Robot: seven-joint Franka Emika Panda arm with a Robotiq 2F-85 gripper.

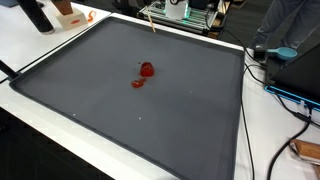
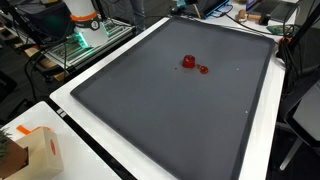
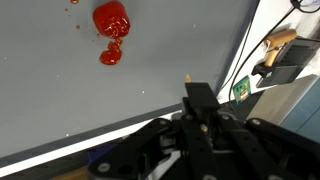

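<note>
Gripper near edge of grey mat, well apart from red object; small red piece just beside it; fingers nearly closed

The gripper is matte black, a blocky finger on jointed linkage bars, with dull grey highlights along the edges. In an exterior view the arm is white and rounded, ringed by an orange band.

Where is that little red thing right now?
The red object sits near the middle of the dark grey mat in both exterior views, a smaller red piece right beside it; the wrist view shows it top left.
</note>
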